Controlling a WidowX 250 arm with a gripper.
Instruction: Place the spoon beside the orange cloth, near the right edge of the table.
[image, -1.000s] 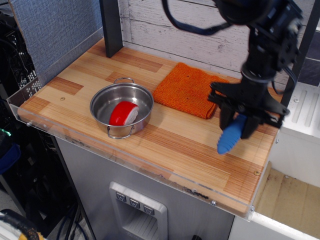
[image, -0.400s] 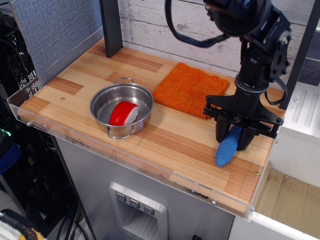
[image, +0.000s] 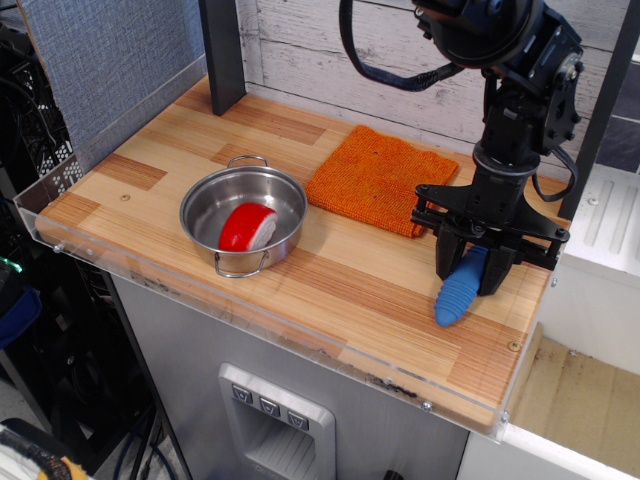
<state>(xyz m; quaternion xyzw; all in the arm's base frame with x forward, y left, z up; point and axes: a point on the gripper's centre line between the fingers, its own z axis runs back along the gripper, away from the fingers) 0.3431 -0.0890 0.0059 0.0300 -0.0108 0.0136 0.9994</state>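
Blue ribbed-handled spoon (image: 457, 292), pinched in black claw (image: 475, 272), best lowered flat onto light wooden counter (image: 360, 290) right of nubbly orange cloth (image: 378, 178), then released gently.

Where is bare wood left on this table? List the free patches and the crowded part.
Free: the left end beyond the pot, the front strip between pot and spoon, and the back left behind the pot. Crowded: the right end, where the gripper, spoon and orange cloth sit.
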